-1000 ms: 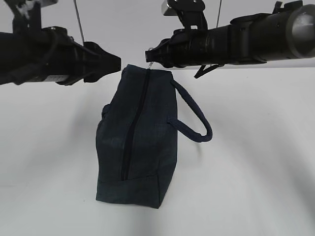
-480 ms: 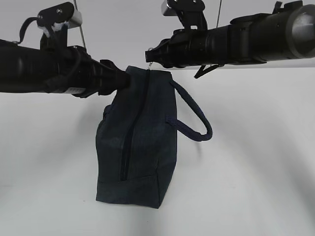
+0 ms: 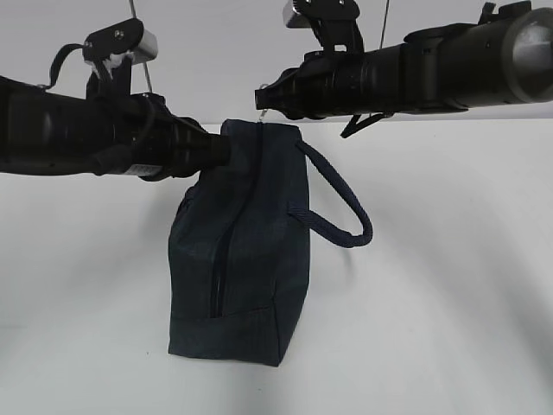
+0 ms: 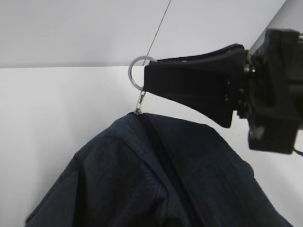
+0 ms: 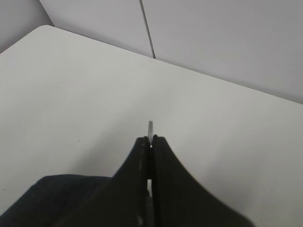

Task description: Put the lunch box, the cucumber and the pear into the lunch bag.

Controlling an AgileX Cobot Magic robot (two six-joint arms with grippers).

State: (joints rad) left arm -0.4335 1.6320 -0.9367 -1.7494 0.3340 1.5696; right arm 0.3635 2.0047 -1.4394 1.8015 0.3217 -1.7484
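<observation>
The dark navy lunch bag (image 3: 251,251) stands on end on the white table, its looped handle (image 3: 341,203) to the right. Its zipper (image 3: 223,259) runs down the front as a dark line. My right gripper (image 3: 262,99) is shut on the silver ring pull (image 3: 262,113) at the bag's top. The left wrist view shows the ring (image 4: 135,75), that gripper (image 4: 147,87) and the bag (image 4: 156,179); the right wrist view shows the shut gripper (image 5: 150,139) on the ring (image 5: 150,126). My left gripper (image 3: 220,151) is against the bag's upper left edge, its jaws hidden. The lunch box, cucumber and pear are out of view.
The white table (image 3: 449,285) spreads around the bag, with a pale wall behind it. Both black arms reach in level at the height of the bag's top, from left and right.
My left arm has moved right and down until its tip meets the bag's upper left edge. The right gripper has stayed put on the ring pull.
</observation>
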